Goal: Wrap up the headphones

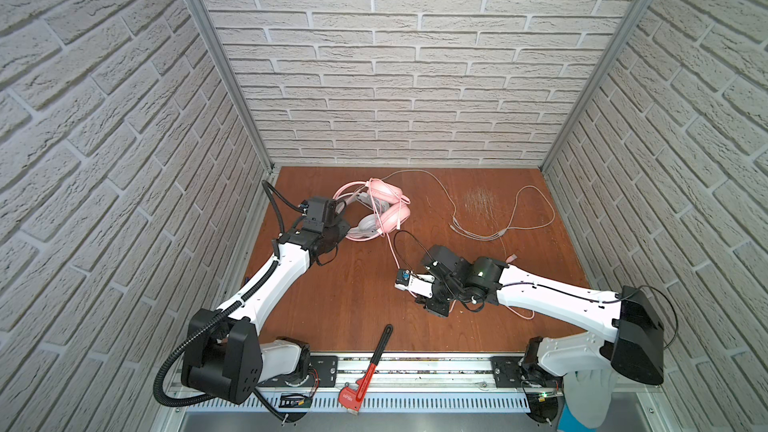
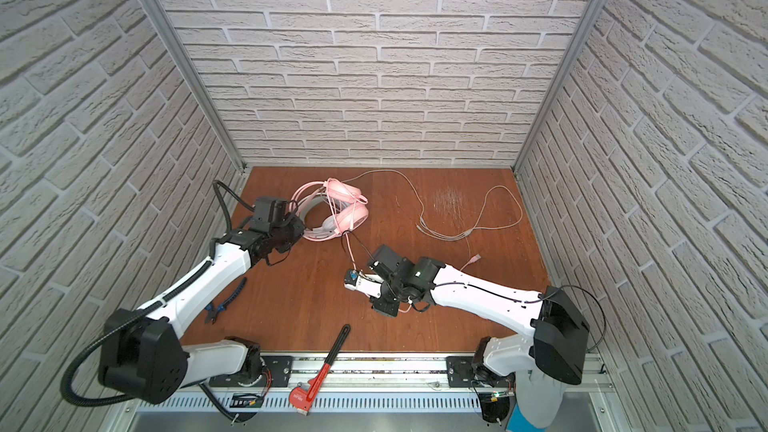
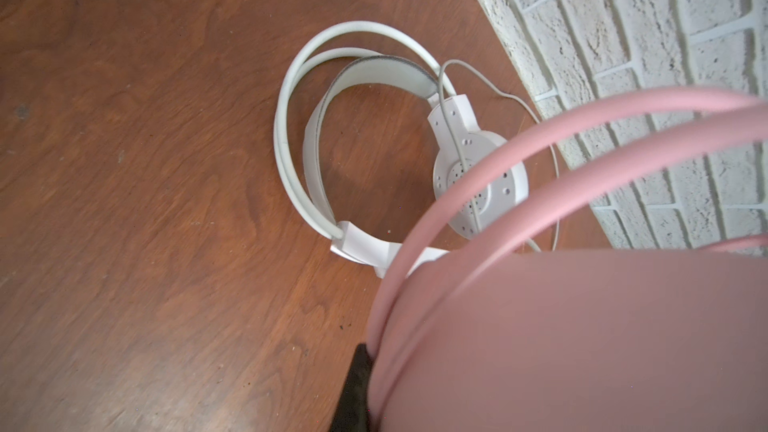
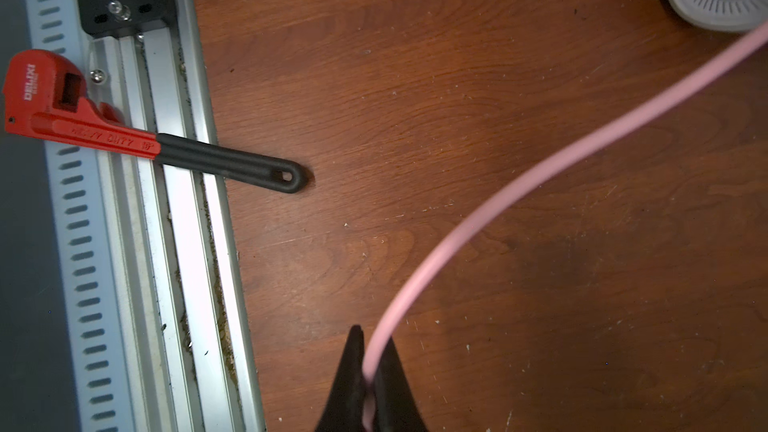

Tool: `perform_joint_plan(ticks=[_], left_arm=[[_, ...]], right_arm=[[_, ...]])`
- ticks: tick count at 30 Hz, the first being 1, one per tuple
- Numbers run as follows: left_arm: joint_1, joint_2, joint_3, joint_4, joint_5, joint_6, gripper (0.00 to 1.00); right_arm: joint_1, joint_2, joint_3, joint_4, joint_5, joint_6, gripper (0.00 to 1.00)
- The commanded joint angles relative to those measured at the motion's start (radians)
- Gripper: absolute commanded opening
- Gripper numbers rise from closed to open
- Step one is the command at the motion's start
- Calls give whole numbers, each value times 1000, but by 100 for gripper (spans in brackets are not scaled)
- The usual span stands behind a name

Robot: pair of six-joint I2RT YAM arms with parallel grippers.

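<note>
The pink headphones (image 1: pixel 388 201) stand tilted at the back left of the wooden table (image 1: pixel 353 313), over the white headphones (image 3: pixel 316 139), which lie flat. My left gripper (image 1: pixel 340 228) is shut on the pink headband (image 3: pixel 540 326); only one black finger (image 3: pixel 353 388) shows beside it. The pink cable (image 1: pixel 392 251) runs from the earcups, which it crosses in loops, to my right gripper (image 1: pixel 401 278), which is shut on it (image 4: pixel 415 280) well above the table. The white set's grey cable (image 1: pixel 498 218) lies loose at the back right.
A red-and-black pipe wrench (image 1: pixel 370 367) lies across the front rail (image 4: pixel 174 222). Blue-handled pliers (image 2: pixel 224 301) lie beside my left arm. More pink cable (image 1: pixel 524 314) trails under my right arm, its plug (image 1: pixel 512 257) behind it. Brick walls close three sides.
</note>
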Motion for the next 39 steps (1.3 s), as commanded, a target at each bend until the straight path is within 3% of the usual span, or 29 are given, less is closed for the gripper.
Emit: perform_joint_plan(ticks=[1,9,17,26,39], left_arm=[[-2,-3,17,65,-49,-11,0],[-12,21,22,41,-80,-2,0],[-54,48,73,-59,-160,44,0],[-59,57,73,-89,-193,51,0],[-130,132,146,-175,-207,141,0]], right_arm=[[20,-69,19,-36,-91,-90,5],[22,-120,59,-111,-151,-165,5],[22,-79,171,-221,-219,-229,5],[22,-123,234,-241,-289,-276,5],[-21,-40,335,-261,-76,-283,5]])
